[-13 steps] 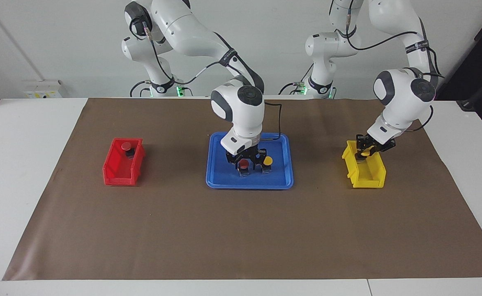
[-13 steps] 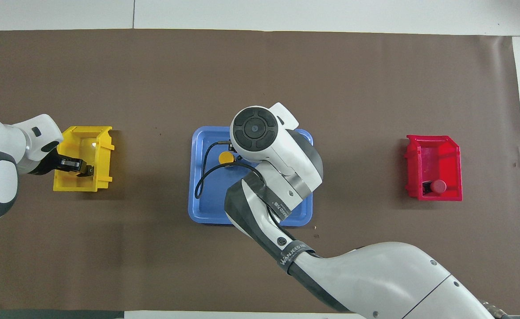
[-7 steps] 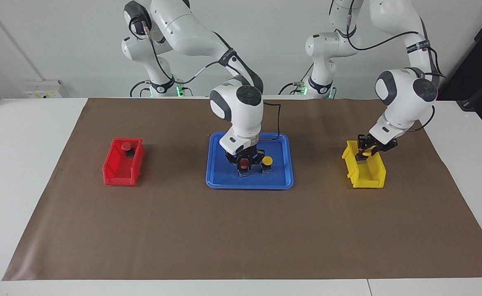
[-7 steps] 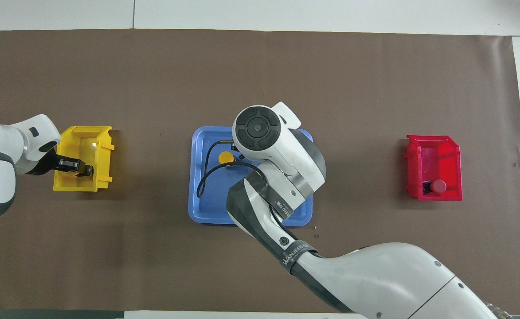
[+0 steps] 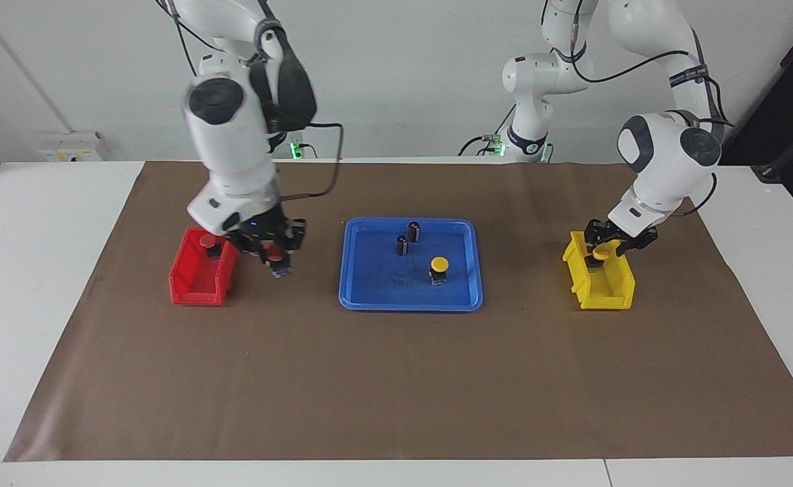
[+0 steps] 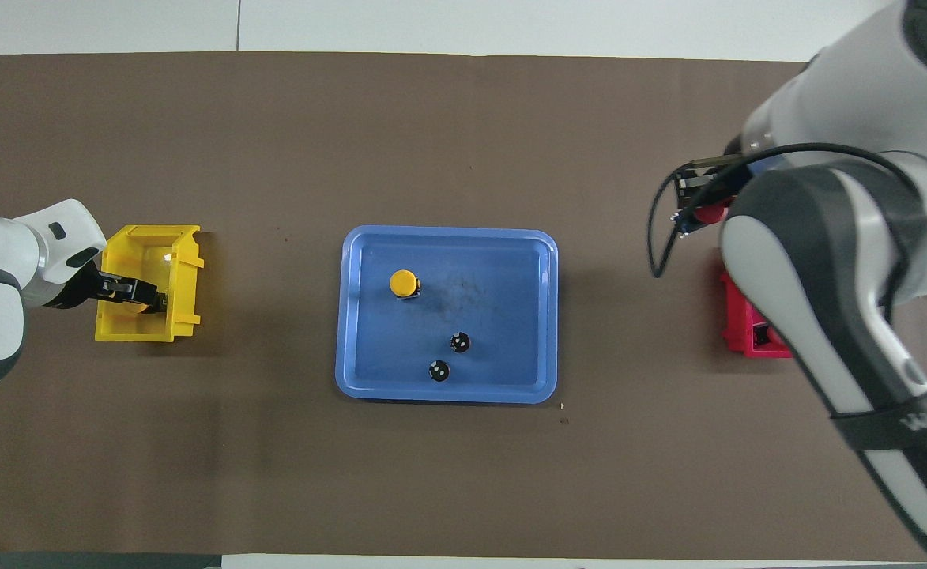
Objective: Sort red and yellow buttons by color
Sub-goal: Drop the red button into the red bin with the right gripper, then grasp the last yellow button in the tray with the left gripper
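Carrying a red button [image 5: 274, 253] pinched in its fingers, your right hand [image 5: 271, 251] hangs beside the red bin [image 5: 193, 284]; your left hand [image 5: 607, 245] sits spread around a yellow button [image 5: 601, 247] over the yellow bin [image 5: 606, 291].

red buttons [image 5: 274, 253]: one binned, one aloft | yellow buttons [image 5: 440, 264]: tray; bin, likely
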### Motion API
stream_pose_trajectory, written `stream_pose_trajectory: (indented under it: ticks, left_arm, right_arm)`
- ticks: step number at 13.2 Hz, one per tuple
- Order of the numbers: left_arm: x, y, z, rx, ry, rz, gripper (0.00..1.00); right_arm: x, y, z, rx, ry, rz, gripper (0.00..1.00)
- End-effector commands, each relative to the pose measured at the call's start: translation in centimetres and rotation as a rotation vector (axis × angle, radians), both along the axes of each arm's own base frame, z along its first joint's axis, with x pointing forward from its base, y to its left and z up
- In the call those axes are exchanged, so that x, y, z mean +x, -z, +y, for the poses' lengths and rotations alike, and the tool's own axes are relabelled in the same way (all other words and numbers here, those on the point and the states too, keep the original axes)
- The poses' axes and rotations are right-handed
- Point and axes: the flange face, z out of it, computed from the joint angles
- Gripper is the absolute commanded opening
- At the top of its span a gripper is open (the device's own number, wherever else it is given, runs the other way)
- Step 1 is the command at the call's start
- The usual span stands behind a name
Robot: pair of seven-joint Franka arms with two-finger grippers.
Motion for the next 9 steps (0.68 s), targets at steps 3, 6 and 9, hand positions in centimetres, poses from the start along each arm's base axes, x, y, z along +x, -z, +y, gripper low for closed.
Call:
stream_pose_trajectory:
  ticks: [3, 6, 9]
  left_arm:
    - [1.8, -9.7, -8.1, 0.017, -0.077, -0.023, 0.97]
    - [-0.4, -9.0, -20.2, 0.007, -0.185, -0.065, 0.97]
    - [-2.9, -4.6, -30.1, 0.008, -0.234, -0.060, 0.97]
  right_arm:
    - [-3.9, 5.2, -10.2, 0.039, -0.082, -0.023, 0.22]
    - [-5.4, 8.0, -10.5, 0.022, -0.078, -0.071, 0.22]
    - [-7.1, 10.1, -11.9, 0.008, -0.086, -0.094, 0.22]
